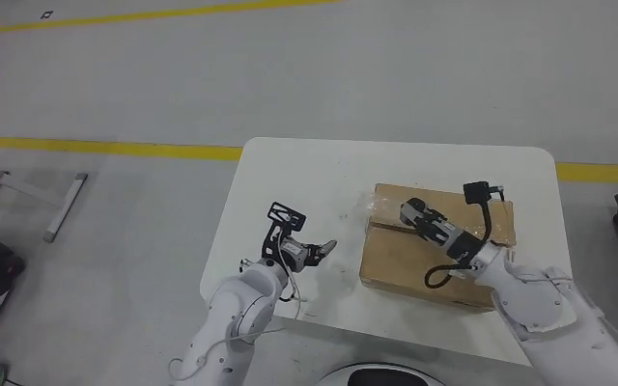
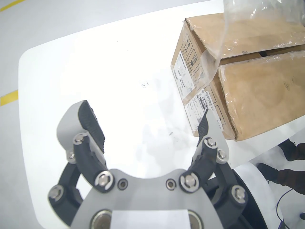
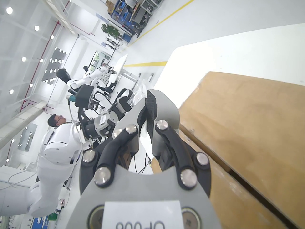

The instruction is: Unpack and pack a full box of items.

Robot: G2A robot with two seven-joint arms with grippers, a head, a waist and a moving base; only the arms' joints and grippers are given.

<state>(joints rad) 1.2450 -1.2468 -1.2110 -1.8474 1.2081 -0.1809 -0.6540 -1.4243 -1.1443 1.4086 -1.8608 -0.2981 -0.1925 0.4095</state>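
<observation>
Right claw point(image 3: 146, 101) is pinching shut on the clear film point(image 2: 257, 3) I'm holding up off the box point(image 1: 425, 261) near the table's point(image 1: 290, 174) right edge; my left claw point(image 2: 145, 113) is hanging wide open, empty, beside it. Risk: film tearing or slipping, unheld box dragging.

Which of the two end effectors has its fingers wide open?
The left end effector, above the table beside the box; the right end effector is shut over the box.
</observation>
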